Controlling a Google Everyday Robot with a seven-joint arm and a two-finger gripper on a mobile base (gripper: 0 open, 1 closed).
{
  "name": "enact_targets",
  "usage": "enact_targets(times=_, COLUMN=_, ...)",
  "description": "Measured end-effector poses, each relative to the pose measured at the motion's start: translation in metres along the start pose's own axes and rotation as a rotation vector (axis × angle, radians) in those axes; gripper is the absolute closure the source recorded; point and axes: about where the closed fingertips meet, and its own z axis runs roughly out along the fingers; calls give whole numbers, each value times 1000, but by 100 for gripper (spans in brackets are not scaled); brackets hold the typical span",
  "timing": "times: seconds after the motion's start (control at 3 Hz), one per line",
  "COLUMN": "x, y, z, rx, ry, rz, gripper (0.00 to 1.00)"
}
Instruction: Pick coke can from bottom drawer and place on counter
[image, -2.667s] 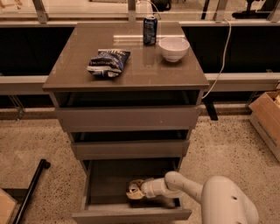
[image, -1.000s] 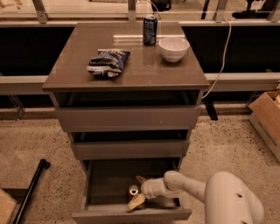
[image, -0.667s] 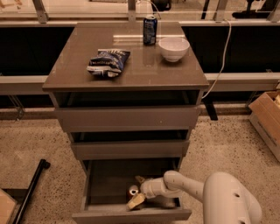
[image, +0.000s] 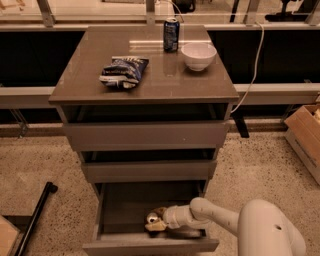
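The bottom drawer (image: 120, 245) is pulled out at the foot of the cabinet. My gripper (image: 155, 223) reaches into it from the right, low over the drawer floor near the middle front. A small round silvery top (image: 151, 217) shows right at the gripper's tip; it may be the coke can, but no red body shows, so most of the can is hidden by the gripper. The counter (image: 150, 85) is the glossy grey-brown cabinet top above.
On the counter stand a dark blue can (image: 171, 35), a white bowl (image: 198, 55) and a blue chip bag (image: 123, 71). The two upper drawers (image: 147, 136) stand slightly open. A cardboard box (image: 306, 135) is at the right and a black pole (image: 35, 220) at the left.
The gripper stayed at about the same height in the drawer since the earliest frame. It has hardly moved in the last second.
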Motion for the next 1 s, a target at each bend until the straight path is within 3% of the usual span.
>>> enact_targets(times=0.33, x=-8, y=14, z=-14, rx=15, ry=-27, rz=-9, gripper=72)
enact_targets(times=0.67, x=-50, y=34, z=-54, rx=63, ry=-86, rz=-98, gripper=97)
enact_targets(times=1.0, x=-150, y=82, z=-135, rx=134, ry=-143, rz=-226, gripper=100)
